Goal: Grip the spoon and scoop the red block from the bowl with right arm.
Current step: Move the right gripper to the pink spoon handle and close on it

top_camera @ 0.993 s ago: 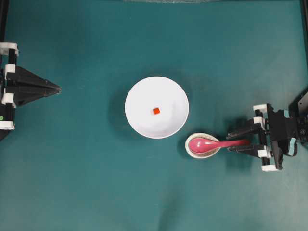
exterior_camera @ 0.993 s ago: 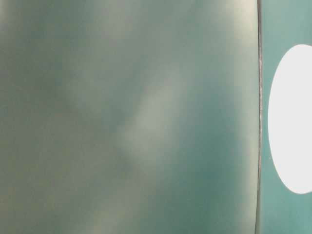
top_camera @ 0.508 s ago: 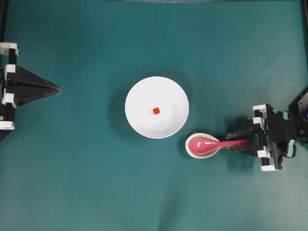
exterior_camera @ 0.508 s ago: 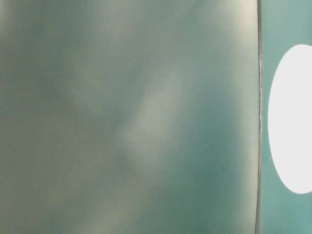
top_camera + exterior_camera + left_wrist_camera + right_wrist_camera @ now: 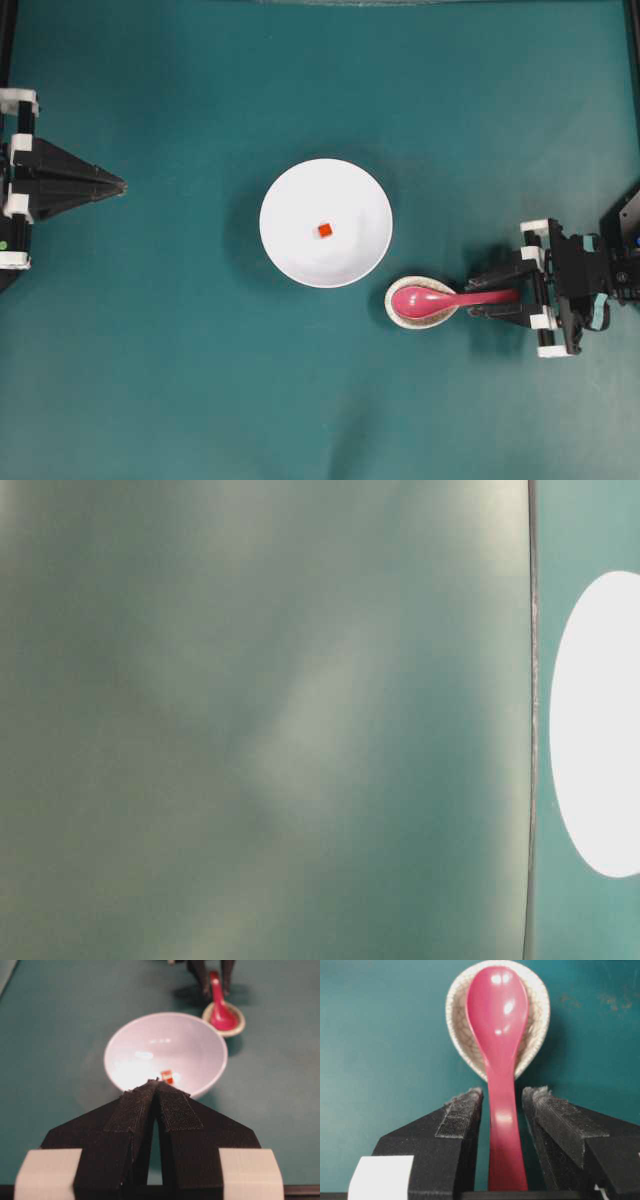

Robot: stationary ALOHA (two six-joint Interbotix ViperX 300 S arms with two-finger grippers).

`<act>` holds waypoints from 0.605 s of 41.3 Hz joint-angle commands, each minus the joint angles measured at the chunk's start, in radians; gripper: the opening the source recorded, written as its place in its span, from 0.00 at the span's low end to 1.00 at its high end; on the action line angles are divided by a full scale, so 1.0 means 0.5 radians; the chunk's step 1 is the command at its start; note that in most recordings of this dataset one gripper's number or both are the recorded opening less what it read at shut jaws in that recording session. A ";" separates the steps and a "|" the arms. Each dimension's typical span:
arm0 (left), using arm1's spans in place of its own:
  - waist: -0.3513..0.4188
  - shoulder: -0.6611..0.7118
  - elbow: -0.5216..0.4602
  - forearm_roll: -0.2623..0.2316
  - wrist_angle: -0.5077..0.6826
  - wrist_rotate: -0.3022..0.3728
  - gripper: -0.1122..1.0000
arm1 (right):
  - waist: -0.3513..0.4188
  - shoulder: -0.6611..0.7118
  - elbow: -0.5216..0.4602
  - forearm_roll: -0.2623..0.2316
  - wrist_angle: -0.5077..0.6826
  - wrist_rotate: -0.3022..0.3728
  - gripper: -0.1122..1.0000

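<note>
Right gripper [image 5: 502,1105] straddling the glossy magenta-pink plastic spoon [image 5: 498,1060]

Jaws wide, small gaps either side of the handle, no grip yet. Can't spot any readable writing or brand labels.

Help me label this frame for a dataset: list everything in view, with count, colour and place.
bowl: one, white, middle of the table.
red block: one, red-orange, inside the bowl near its centre.
spoon: one, magenta-pink, its scoop in the spoon rest, handle pointing at the right gripper.
spoon rest: one, speckled beige, just beside the bowl's lower right rim in the overhead view.
table: one, teal covering.
left gripper: one, black, shut, at the left edge, away from everything.
right gripper: one, black, open, a finger on each side of the spoon handle.
</note>
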 commanded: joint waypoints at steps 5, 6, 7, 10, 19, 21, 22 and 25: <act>0.006 0.006 -0.046 0.006 -0.003 0.006 0.10 | 0.009 -0.012 -0.018 0.003 -0.012 0.000 0.50; 0.003 0.006 -0.046 0.006 -0.003 0.006 0.10 | 0.009 -0.012 -0.018 0.003 -0.012 0.000 0.50; 0.006 0.006 -0.046 0.006 0.000 0.006 0.10 | 0.009 -0.015 -0.018 0.003 -0.009 0.000 0.49; 0.006 0.006 -0.043 0.006 0.003 0.006 0.10 | 0.009 -0.012 -0.018 0.003 -0.012 0.003 0.46; 0.006 0.006 -0.043 0.006 0.006 0.006 0.10 | 0.009 -0.015 -0.018 0.000 -0.009 0.006 0.33; 0.003 0.006 -0.046 0.006 0.003 0.006 0.10 | 0.009 -0.012 -0.018 0.003 -0.009 0.006 0.32; 0.006 0.006 -0.043 0.006 0.003 0.006 0.10 | 0.009 -0.012 -0.018 0.003 -0.009 0.006 0.32; 0.006 0.006 -0.043 0.006 0.003 0.006 0.10 | 0.009 -0.012 -0.018 0.000 -0.009 0.006 0.32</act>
